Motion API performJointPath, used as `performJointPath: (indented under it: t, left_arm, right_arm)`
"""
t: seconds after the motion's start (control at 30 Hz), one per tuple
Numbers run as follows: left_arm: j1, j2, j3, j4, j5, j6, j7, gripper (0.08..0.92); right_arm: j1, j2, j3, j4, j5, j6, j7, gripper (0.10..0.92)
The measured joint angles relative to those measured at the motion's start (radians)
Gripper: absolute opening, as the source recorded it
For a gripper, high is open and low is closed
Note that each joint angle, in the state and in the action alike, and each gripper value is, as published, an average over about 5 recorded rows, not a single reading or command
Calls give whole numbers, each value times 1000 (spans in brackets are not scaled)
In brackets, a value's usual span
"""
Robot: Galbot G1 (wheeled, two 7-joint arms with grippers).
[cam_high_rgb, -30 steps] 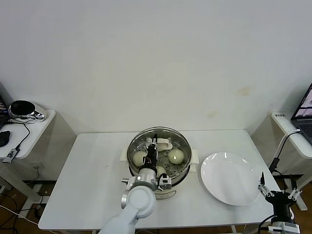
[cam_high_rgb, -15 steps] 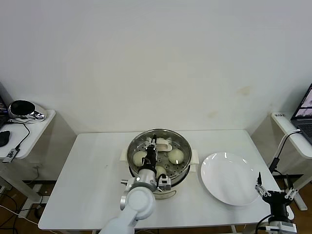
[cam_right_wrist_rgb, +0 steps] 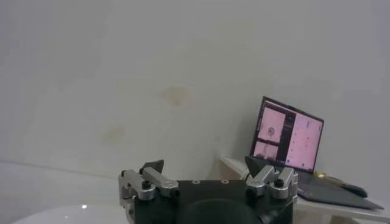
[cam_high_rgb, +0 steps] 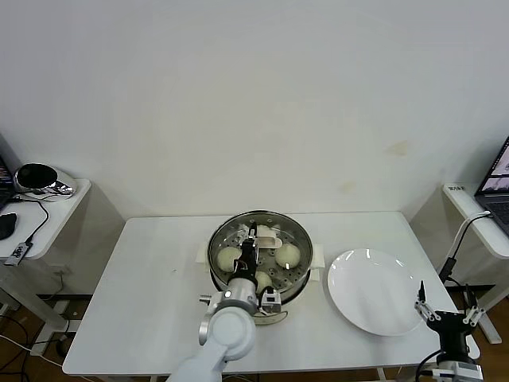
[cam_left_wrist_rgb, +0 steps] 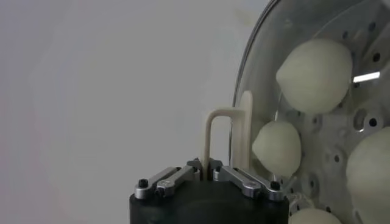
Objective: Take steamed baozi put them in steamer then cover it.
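Steamer [cam_high_rgb: 298, 274] sits mid-table, shiny steel pot on a cream base, baozi [cam_high_rgb: 288, 254] round and cream-white on the perforated tray. Clear glass cover [cam_left_wrist_rgb: 268, 91] over it, metal rim, cream handle [cam_left_wrist_rgb: 226, 137] in the centre. Left gripper [cam_high_rgb: 253, 243] reaches in from the near edge, jaws clenched on that handle. Right gripper [cam_high_rgb: 445, 318] hangs off the table's right corner beside the white plate [cam_high_rgb: 374, 290], jaws spread wide, holding nothing.

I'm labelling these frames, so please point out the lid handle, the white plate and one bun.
lid handle [cam_left_wrist_rgb: 220, 135], left wrist view, on its arch just above the closed left gripper.
white plate [cam_high_rgb: 374, 293], head view, on its bare middle.
bun [cam_high_rgb: 287, 254], head view, on its rounded top, inside the steamer.
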Motion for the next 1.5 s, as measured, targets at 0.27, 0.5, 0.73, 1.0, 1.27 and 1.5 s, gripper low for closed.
performJointPath:
  t: [0.27, 0.5, 0.73, 1.0, 1.27, 1.5]
  left_arm:
    - [20, -5, -10, -16, -6, -12, -6, 238]
    - [65, 18, -19, -90, -38, -15, -18, 446]
    - [200, 92, -77, -257, -184, -49, -88, 645]
    - [453, 159, -316, -382, -640, -221, -288, 816]
    - [689, 187, -524, -403, -1167, -392, -384, 823]
    - [809, 177, -588, -369, -1479, -501, -399, 823]
  right_arm:
    - [2, -2, -2, -4, 0, 0, 0, 823]
    - [2, -2, -7, -9, -2, 2, -1, 823]
    - [-2, -11, -9, -10, 0, 5, -2, 823]
    - [-22, -32, -42, -10, 7, 15, -11, 823]
    - [-74, -78, -105, 2, 49, 9, -34, 823]
    - [-129, -104, -169, 3, 68, 15, -70, 823]
